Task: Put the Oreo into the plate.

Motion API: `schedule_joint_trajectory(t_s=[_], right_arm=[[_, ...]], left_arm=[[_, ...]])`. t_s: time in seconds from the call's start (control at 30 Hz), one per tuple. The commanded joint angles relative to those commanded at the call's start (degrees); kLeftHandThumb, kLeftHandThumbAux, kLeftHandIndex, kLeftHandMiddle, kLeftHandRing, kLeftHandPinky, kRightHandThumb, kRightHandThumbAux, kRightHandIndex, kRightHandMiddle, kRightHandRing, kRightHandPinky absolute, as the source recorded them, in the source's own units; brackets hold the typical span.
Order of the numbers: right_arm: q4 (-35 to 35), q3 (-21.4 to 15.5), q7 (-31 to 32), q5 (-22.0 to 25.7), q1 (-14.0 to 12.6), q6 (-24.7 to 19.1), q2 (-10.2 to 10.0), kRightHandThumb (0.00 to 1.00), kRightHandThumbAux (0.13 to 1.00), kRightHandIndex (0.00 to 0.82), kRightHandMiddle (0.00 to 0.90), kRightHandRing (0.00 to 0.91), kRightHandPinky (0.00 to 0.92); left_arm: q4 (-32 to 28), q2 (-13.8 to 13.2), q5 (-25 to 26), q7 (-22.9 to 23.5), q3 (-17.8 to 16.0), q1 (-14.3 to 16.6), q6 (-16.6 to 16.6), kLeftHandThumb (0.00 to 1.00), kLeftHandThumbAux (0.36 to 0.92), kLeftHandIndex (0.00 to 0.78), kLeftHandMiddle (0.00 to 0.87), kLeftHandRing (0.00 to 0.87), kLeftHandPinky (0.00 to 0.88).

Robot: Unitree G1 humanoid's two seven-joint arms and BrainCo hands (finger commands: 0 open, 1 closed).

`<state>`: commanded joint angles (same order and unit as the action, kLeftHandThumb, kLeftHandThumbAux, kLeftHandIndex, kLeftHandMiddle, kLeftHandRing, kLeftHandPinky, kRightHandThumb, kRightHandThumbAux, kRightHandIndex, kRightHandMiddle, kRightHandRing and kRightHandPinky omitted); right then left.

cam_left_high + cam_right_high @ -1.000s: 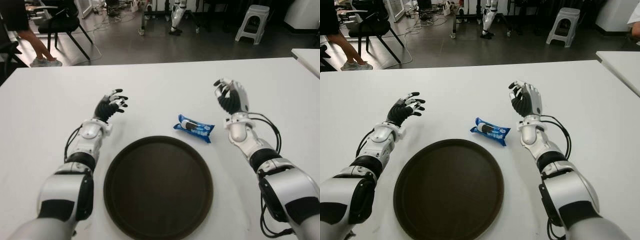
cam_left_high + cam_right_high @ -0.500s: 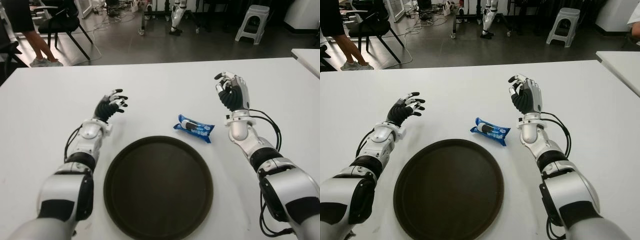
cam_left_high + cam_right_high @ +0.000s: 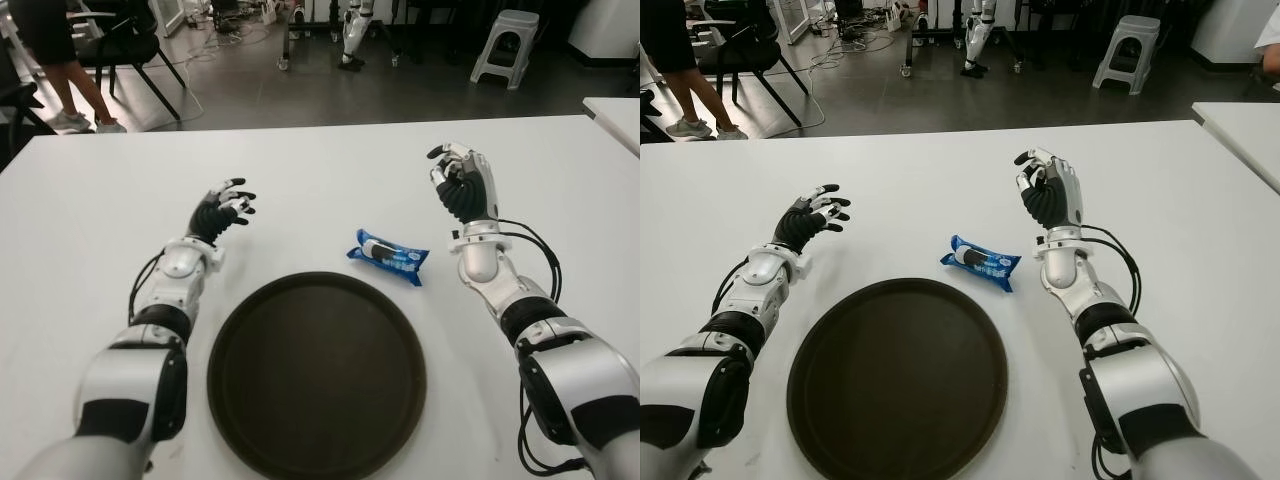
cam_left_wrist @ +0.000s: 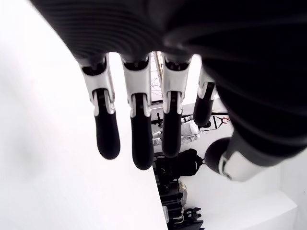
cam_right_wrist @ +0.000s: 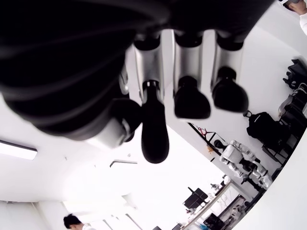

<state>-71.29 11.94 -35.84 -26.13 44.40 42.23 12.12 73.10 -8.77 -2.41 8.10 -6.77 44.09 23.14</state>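
Your right robot hand (image 3: pixel 463 186) has lifted slightly since a second ago, fingers loosely curled and empty, beside the Oreo (image 3: pixel 389 256) lying untouched just off the plate (image 3: pixel 316 372) rim; left robot hand (image 3: pixel 222 211) idle, spread.

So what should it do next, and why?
Probably lower the right hand toward the Oreo to grasp it. The pack lies on the table just outside the plate, nearest that hand, and both hands hold nothing. The left hand shows farther off.

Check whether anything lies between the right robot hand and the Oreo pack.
Nothing: only bare white table separates the raised, empty right robot hand from the Oreo pack, as both eye views show.
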Motion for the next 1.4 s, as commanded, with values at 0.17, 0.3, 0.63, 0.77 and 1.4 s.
schedule_joint_trajectory(t_s=[0.17, 0.3, 0.63, 0.77, 1.4], right_arm=[[-0.1, 1.7, -1.7, -2.5, 0.2, -0.9, 0.5, 0.701, 0.719, 0.436, 0.771, 0.786, 0.779], [-0.5, 3.4, -3.3, -4.5, 0.4, -3.2, 0.5, 0.69, 0.724, 0.432, 0.702, 0.722, 0.721], [-1.6, 7.2, 3.7, -6.8, 1.2, -8.8, 0.5, 0.139, 0.709, 0.118, 0.123, 0.132, 0.128], [-1.5, 8.2, 6.0, -7.2, 1.1, -10.0, 0.7, 0.036, 0.702, 0.03, 0.032, 0.034, 0.033], [1.1, 11.3, 15.3, -8.1, 0.7, -13.7, 1.0, 0.0, 0.627, 0.0, 0.0, 0.0, 0.0]], left_arm=[[0.0, 0.0, -0.1, -0.1, 0.0, 0.0, 0.1, 0.177, 0.617, 0.187, 0.319, 0.367, 0.42], [-0.1, 0.0, -0.1, -0.1, 0.1, 0.0, 0.2, 0.171, 0.609, 0.185, 0.319, 0.373, 0.425], [-0.1, 0.1, -0.2, -0.1, 0.3, 0.1, 0.0, 0.163, 0.607, 0.19, 0.333, 0.39, 0.434], [-0.1, 0.1, -0.3, -0.2, 0.3, 0.0, 0.1, 0.161, 0.607, 0.189, 0.333, 0.389, 0.434], [-0.3, 0.0, -0.4, -0.7, 0.8, -0.1, 0.0, 0.153, 0.606, 0.188, 0.331, 0.38, 0.413]])
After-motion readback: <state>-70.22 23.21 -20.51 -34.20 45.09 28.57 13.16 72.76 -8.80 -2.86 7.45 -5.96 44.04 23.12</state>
